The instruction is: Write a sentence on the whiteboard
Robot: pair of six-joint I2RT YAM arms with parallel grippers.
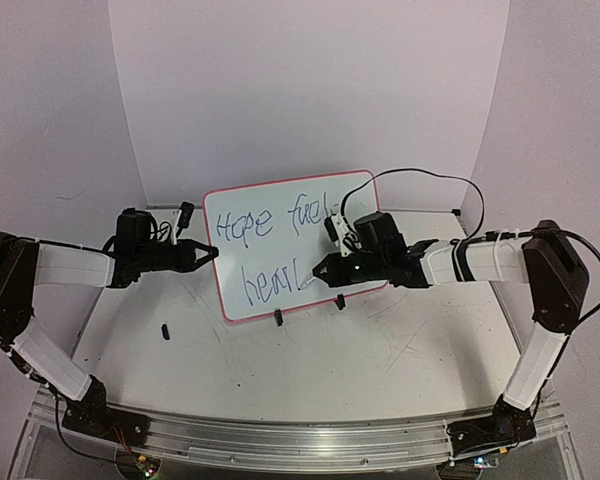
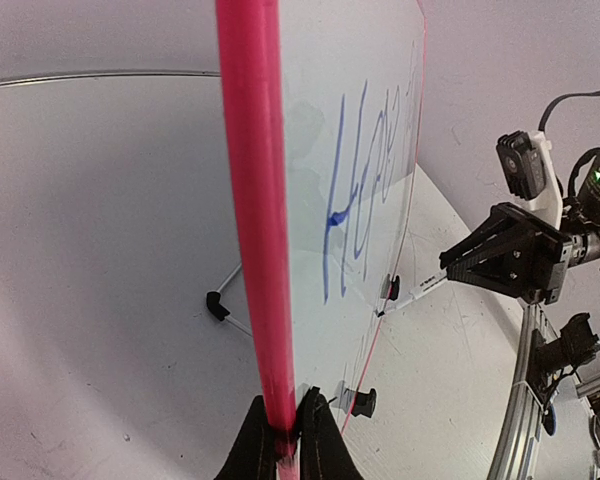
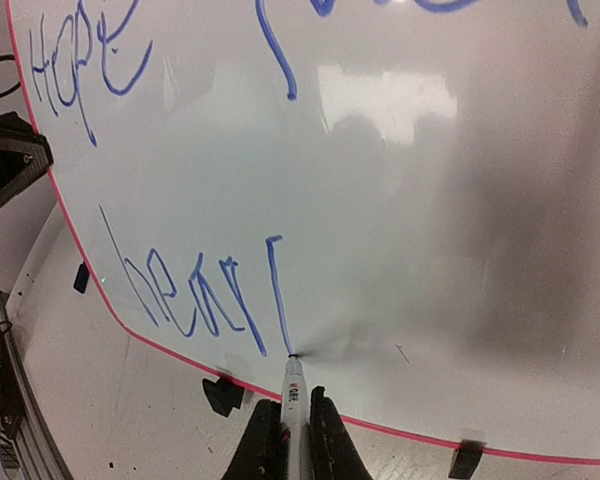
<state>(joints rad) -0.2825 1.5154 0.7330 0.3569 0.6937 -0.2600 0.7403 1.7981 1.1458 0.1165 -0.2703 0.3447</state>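
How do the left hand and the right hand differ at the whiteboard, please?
The left hand is shut on the red left rim of the whiteboard; the right hand is shut on a marker. The left hand sits edge-on at the side; the right hand faces the board, marker tip touching the lower line of writing. Both are shut.

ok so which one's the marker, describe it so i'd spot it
The whiteboard stands propped mid-table, the left gripper pinching its left edge. At the end of its lower blue line, the right gripper holds the marker: a thin white pen, tip on the board, unlike the black clip feet below.
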